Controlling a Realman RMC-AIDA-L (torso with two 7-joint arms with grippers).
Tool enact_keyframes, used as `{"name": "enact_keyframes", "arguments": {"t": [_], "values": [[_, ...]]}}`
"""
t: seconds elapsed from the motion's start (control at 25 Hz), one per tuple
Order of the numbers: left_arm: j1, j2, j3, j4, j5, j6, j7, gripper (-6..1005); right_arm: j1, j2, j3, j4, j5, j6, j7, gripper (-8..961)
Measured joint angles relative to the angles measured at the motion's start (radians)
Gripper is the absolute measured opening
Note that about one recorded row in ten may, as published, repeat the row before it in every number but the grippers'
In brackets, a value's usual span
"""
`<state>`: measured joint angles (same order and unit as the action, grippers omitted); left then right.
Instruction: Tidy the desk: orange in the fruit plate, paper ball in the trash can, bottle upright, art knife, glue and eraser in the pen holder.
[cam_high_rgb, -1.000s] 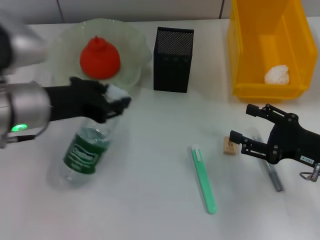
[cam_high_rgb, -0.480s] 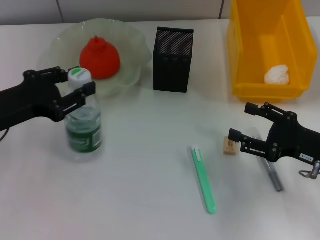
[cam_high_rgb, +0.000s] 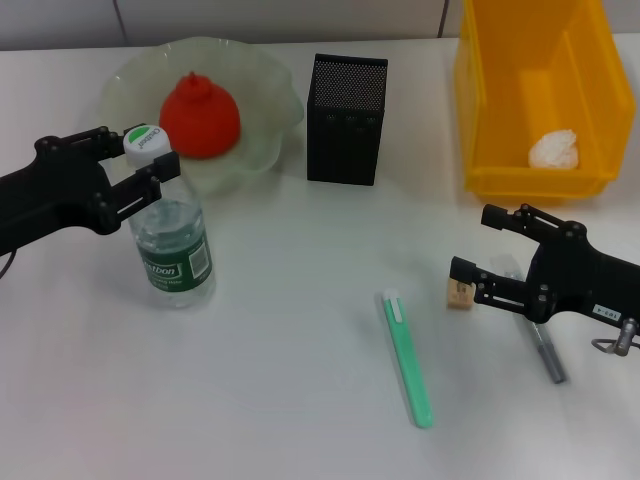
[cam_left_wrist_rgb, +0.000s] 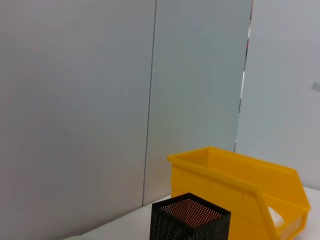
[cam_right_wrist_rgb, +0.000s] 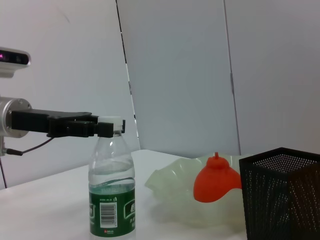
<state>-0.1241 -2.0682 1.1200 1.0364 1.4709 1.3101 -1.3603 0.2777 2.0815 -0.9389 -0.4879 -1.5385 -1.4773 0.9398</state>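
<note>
The clear bottle (cam_high_rgb: 172, 245) with a green label stands upright in front of the fruit plate (cam_high_rgb: 262, 100). My left gripper (cam_high_rgb: 137, 158) is shut on its white cap and neck, seen side-on as the left gripper (cam_right_wrist_rgb: 102, 127) on the bottle (cam_right_wrist_rgb: 112, 195). The orange (cam_high_rgb: 200, 115) lies in the plate. The paper ball (cam_high_rgb: 555, 150) lies in the yellow trash can (cam_high_rgb: 480, 100). The green art knife (cam_high_rgb: 408, 360), tan eraser (cam_high_rgb: 459, 292) and grey glue stick (cam_high_rgb: 546, 350) lie on the desk. My right gripper (cam_high_rgb: 472, 243) hangs open just above the eraser, holding nothing.
The black mesh pen holder (cam_high_rgb: 347, 120) stands at the back centre between plate and trash can; the left wrist view shows the pen holder (cam_left_wrist_rgb: 189, 220) and trash can (cam_left_wrist_rgb: 240, 190). The glue is partly hidden under my right arm.
The bottle went from being held tilted to standing upright, raised by my left gripper at its neck. My right gripper has barely shifted.
</note>
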Motion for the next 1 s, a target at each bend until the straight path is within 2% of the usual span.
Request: {"name": "enact_keyframes", "arguments": {"t": [0.44, 0.68, 0.88, 1.0], "values": [[-0.037, -0.003, -0.021, -0.058, -0.014, 0.014, 0.047, 438, 0.001, -0.001, -0.011, -0.003, 0.000, 0.000, 0.014, 814], [-0.030, 0.000, -0.039, -0.043, -0.053, 0.063, 0.075, 617, -0.002, -0.002, -0.011, -0.028, 0.000, -0.004, 0.049, 814], [0.005, -0.004, -0.137, 0.019, -0.056, 0.188, 0.077, 798, -0.045, 0.000, -0.010, -0.204, 0.000, -0.080, 0.229, 813], [0.036, -0.002, -0.166, 0.032, -0.057, 0.291, 0.116, 792, -0.070, 0.000, -0.009, -0.407, -0.025, -0.107, 0.466, 813]]}}
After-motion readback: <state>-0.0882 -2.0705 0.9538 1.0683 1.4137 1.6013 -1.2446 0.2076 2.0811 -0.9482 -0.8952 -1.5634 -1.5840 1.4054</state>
